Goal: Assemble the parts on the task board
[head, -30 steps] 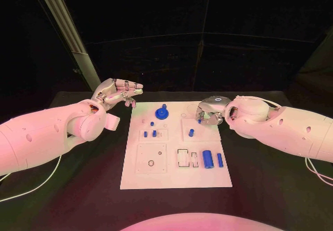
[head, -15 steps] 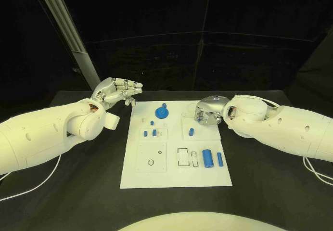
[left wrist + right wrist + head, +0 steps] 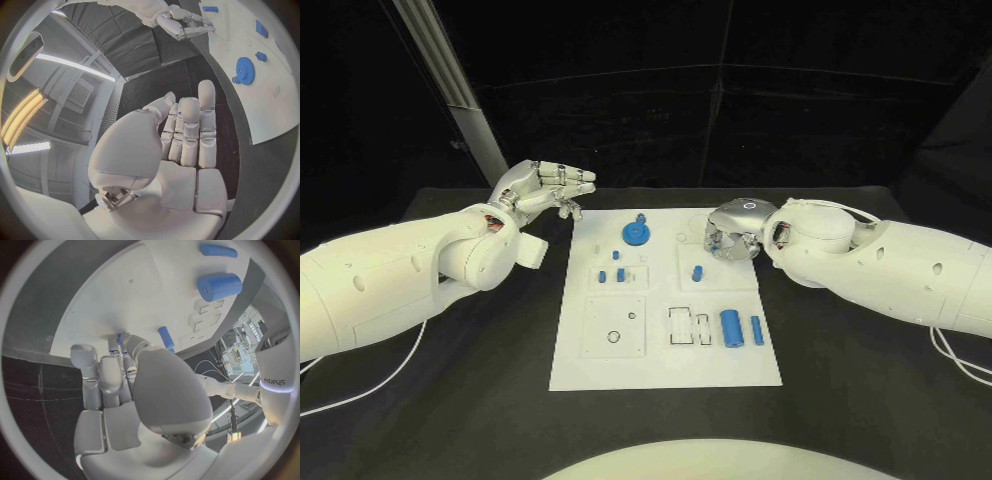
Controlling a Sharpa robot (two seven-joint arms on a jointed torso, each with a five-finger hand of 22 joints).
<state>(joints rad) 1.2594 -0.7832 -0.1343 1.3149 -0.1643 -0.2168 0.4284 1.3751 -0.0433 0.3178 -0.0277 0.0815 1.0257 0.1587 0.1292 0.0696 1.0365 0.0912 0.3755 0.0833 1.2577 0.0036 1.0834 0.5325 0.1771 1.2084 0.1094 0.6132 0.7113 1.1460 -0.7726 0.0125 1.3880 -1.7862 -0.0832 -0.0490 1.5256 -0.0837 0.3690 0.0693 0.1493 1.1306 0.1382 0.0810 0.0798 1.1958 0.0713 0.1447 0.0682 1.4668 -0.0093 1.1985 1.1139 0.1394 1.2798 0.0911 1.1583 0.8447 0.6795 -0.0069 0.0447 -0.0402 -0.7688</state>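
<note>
The white task board [image 3: 668, 355] lies in the middle of the black table. A blue gear [image 3: 635, 234] sits at its far left, with small blue pegs [image 3: 612, 275] just nearer. A blue cylinder [image 3: 730, 325] and a thin blue peg [image 3: 757, 331] lie at the near right. My right hand [image 3: 733, 232] is bent down over the board's far right part, and its fingertips pinch a small blue part [image 3: 119, 338] against the board [image 3: 144, 285]. Beside them stands another blue peg [image 3: 165, 337]. My left hand [image 3: 542, 190] hovers left of the board, holding nothing, with its fingers [image 3: 187, 125] stretched side by side.
A slanted metal post [image 3: 452, 90] rises behind the table at the far left. Pale cables [image 3: 372, 385] trail on the table under both arms. Square and oblong recesses [image 3: 615, 330] mark the board's near half.
Both arms stay almost where they were. The right hand has shifted only very slightly over the board's far right part.
</note>
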